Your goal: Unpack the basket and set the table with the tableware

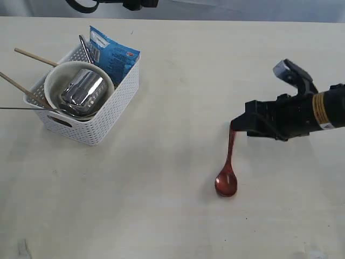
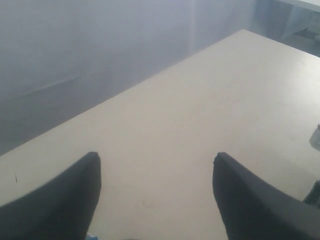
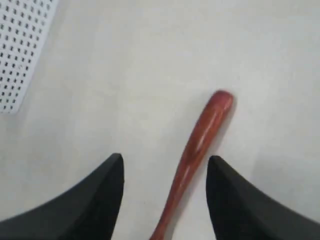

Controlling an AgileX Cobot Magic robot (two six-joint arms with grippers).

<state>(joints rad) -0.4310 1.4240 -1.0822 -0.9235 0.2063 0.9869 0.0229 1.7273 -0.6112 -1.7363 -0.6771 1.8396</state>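
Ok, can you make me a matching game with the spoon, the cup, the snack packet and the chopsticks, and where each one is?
Things:
1. spoon
2. cup
3. snack packet
4. chopsticks

Places:
A. lying on its side inside the bowl
B. lying on the bare table, outside the basket
C. poking out over the basket's edge
D. standing upright in the basket, next to the bowl

Right pairs: 1-B, 2-A, 3-D, 4-C
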